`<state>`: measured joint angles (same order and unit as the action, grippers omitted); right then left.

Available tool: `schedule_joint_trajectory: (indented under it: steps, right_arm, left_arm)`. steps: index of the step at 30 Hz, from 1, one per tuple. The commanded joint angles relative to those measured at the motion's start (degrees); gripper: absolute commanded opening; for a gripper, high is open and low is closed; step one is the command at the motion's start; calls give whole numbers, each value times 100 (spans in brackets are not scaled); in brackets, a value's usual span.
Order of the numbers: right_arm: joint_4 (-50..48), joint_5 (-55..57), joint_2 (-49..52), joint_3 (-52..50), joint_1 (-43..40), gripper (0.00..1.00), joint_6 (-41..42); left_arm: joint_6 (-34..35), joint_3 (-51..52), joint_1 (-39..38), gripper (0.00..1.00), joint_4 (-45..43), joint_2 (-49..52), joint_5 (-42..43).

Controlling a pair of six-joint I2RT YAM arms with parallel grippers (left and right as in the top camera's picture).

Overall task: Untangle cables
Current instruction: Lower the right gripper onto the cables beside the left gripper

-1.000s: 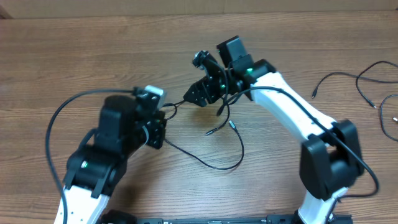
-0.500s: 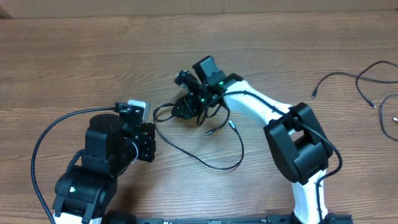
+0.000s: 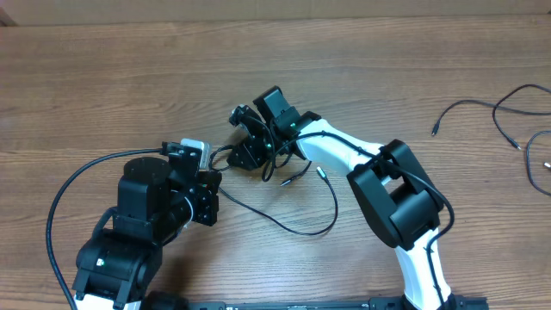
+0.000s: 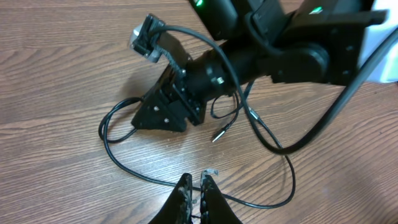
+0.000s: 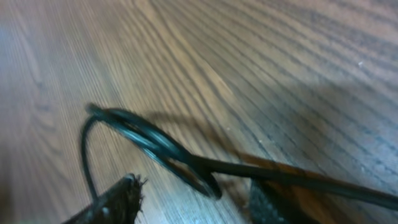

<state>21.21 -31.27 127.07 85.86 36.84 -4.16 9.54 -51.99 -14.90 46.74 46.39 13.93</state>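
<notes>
Cables (image 3: 284, 229), perhaps four, two groups

Soft, even light from above fills the overhead view, leaving the brown wood-grain table (image 3: 103, 77) bright and sharp, with only faint shadows close under the black-and-white robot arms (image 3: 344, 155). The left wrist view is crisp too. The right wrist view is smeared and out of focus, its left edge washed pale, and the thin black cable (image 5: 149, 140) throws a blurred shadow on the wood just behind it.
</notes>
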Motion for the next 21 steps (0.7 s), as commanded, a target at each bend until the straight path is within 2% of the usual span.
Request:
schedule_joint_trajectory:
  steps: [1, 4, 5, 6, 15, 21]
  right_arm:
    - [-81, -31, 199, -15, 7, 54, -9]
    - [-164, -31, 221, -15, 7, 31, -9]
    - [-212, -31, 221, -15, 7, 11, -9]
    - [-262, -31, 221, -15, 7, 4, -7]
    - [-302, -55, 138, 61, -17, 4, -9]
    - [-9, -52, -435, 166, -162, 4, -17]
  left_arm:
    - [98, 57, 35, 7, -26, -24, 118]
    - [101, 57, 35, 7, -28, -24, 120]
    - [101, 57, 35, 7, -26, -24, 120]
    - [98, 57, 35, 7, -28, -22, 120]
    - [90, 57, 35, 7, -26, -22, 251]
    - [74, 57, 35, 9, -42, -22, 199]
